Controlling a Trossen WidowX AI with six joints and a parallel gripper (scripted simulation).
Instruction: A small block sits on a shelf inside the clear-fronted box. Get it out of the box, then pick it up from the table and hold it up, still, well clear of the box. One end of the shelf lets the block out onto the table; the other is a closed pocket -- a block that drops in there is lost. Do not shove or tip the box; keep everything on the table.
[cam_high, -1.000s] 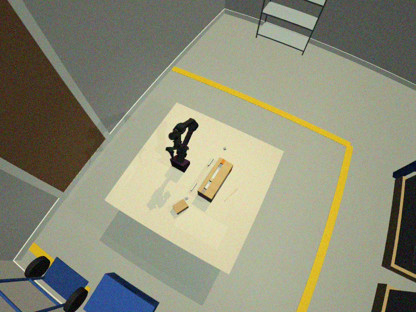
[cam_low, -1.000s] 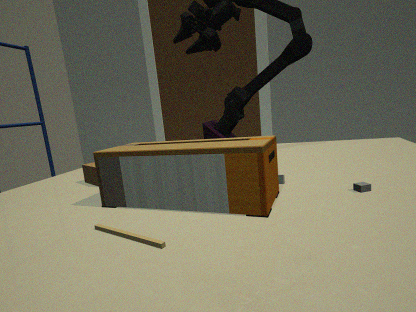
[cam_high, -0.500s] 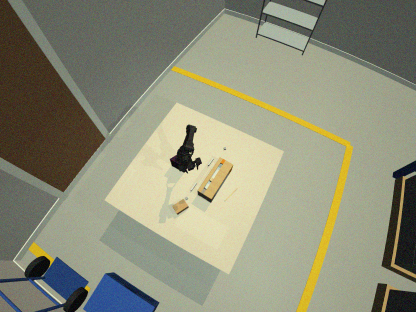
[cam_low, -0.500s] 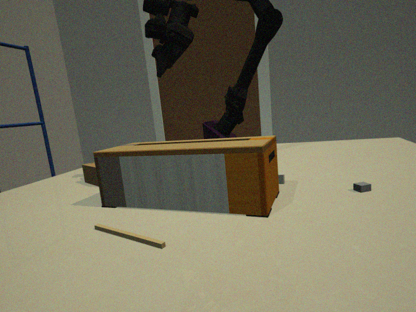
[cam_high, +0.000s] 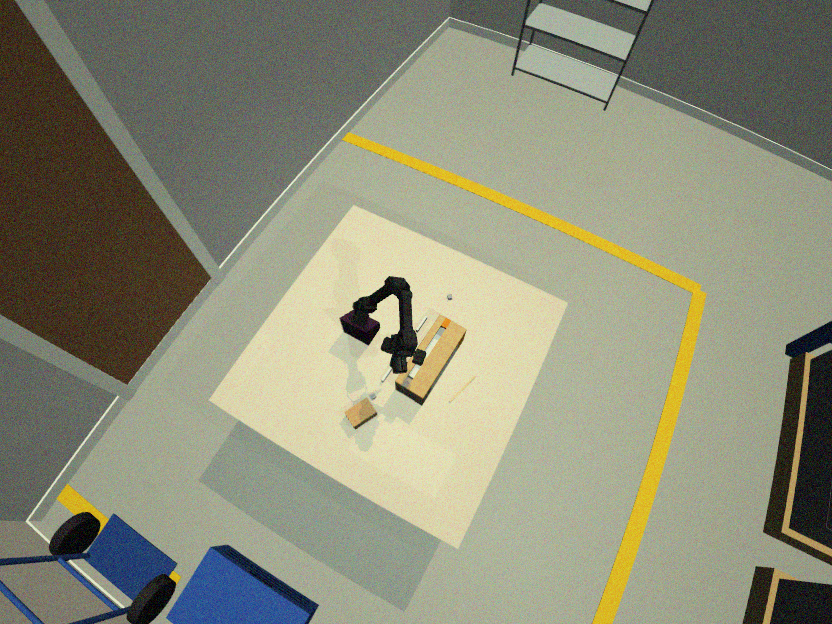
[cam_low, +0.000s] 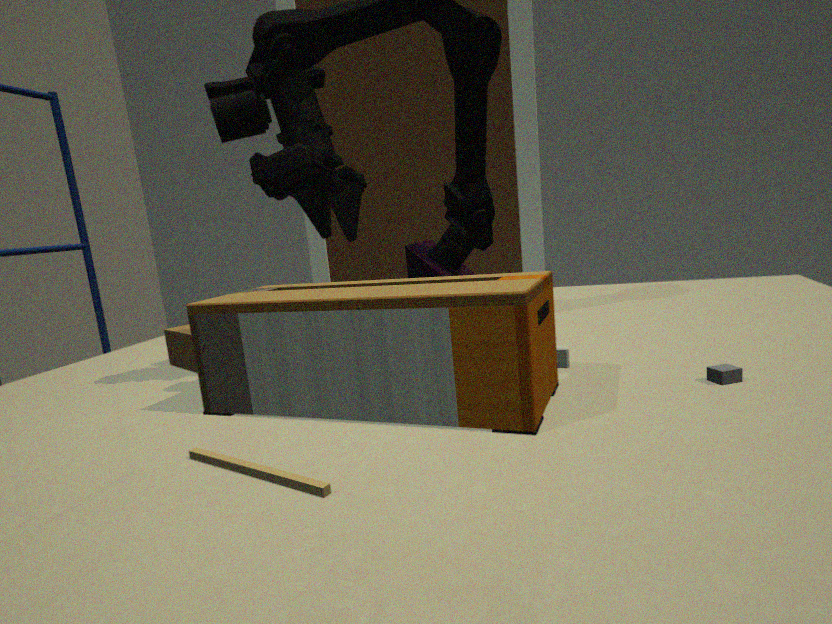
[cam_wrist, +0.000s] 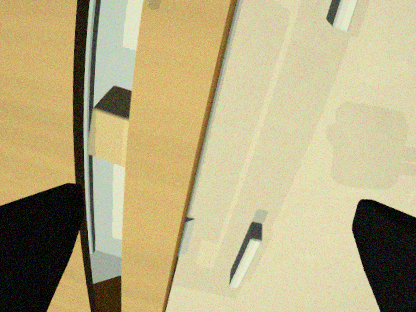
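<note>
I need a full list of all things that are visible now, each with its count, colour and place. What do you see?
Box: one, tan and orange with a pale clear front and a slot in its top, mid-table.
Block: one, tan, on the shelf inside the box, seen through the slot.
Thin stick: one, tan, lying on the table in front of the box.
White rods: two, behind the box, apart from it.
Small grey cubes: two, lying apart on the table.
Flat tan box: one, near the box's grey end.
Table: one, cream.
Arm base: one, purple.
Gripper: one, black, open, empty, above the slot.
</note>
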